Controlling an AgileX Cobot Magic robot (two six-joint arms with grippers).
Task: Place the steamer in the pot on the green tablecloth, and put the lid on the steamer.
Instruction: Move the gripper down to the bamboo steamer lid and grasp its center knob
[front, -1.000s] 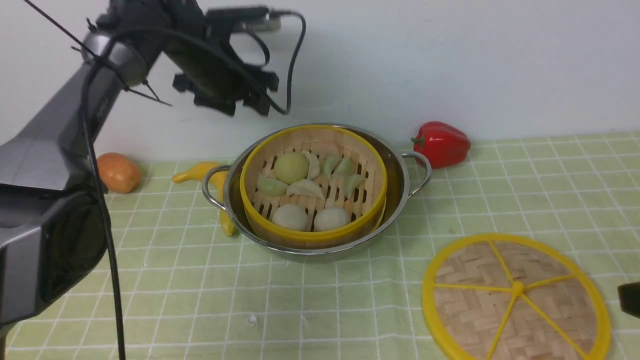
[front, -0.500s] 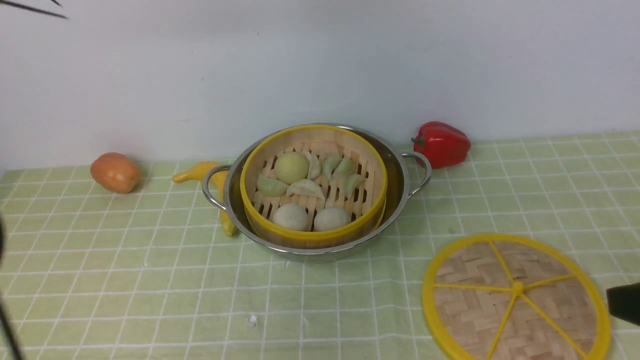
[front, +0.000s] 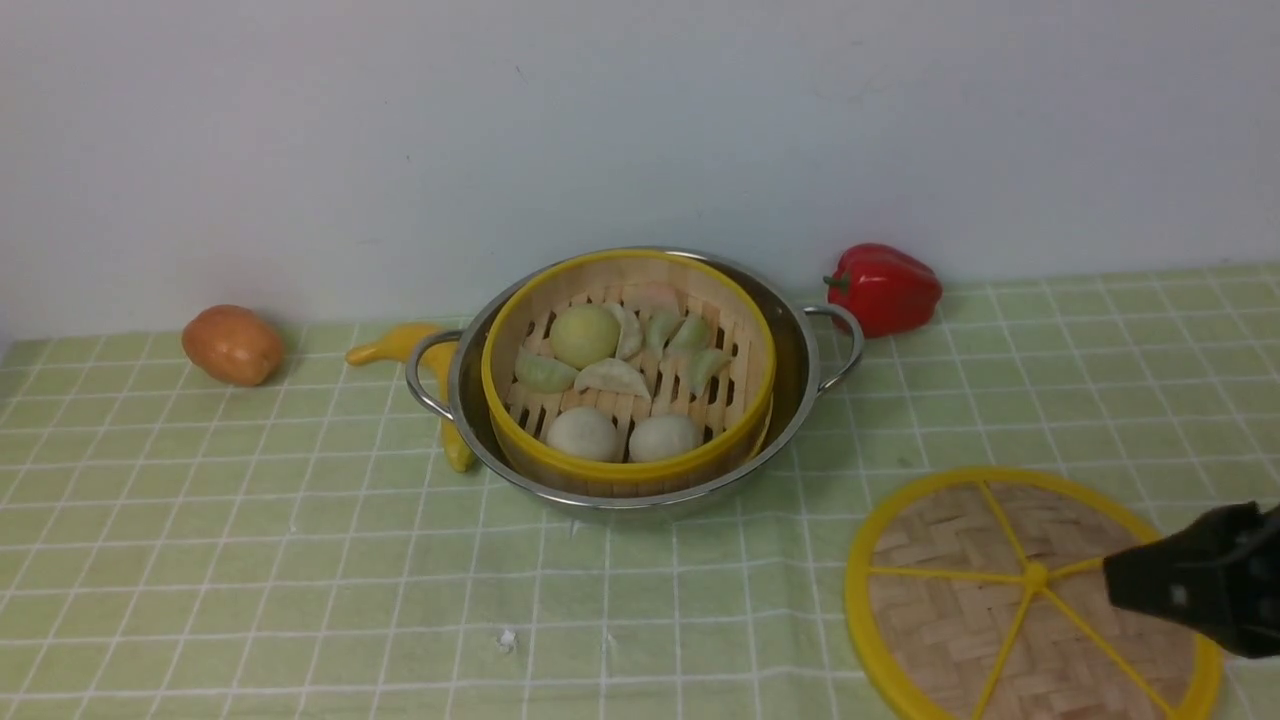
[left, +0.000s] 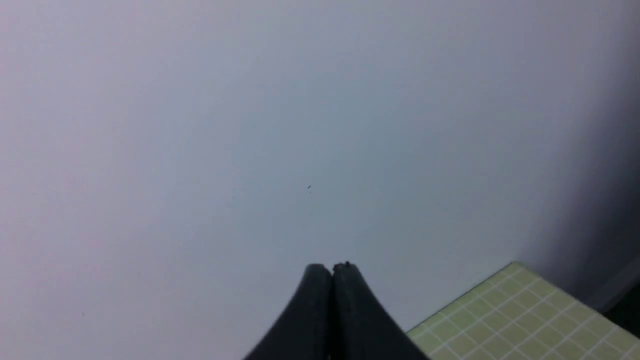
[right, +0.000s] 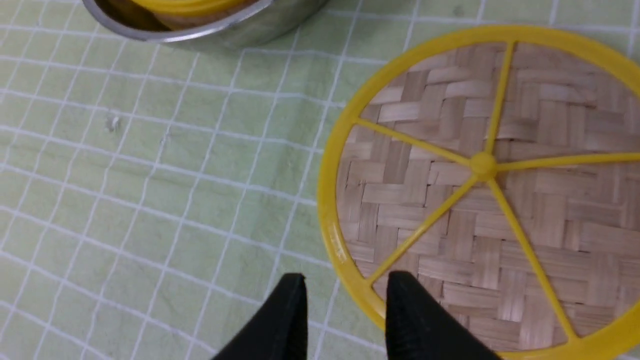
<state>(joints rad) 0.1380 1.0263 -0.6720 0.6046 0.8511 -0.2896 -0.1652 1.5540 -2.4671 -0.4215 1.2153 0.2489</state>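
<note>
**A:** Where does the lid (front: 960, 600) lie against your right gripper (right: 346, 275)?

**B:** It lies flat on the green tablecloth (front: 300, 560), right of the pot (front: 800, 370) and nearer to you. Your right gripper is high above the lid with its fingers apart, one over the yellow rim and one over bare cloth. They do not touch the lid.

**A:** And the steamer (front: 620, 478)?

**B:** It is already in the pot, uncovered.

**A:** Your left gripper (left: 332, 267)?

**B:** Its fingers are pressed together on nothing, and it faces the wall (left: 300, 125).
</note>
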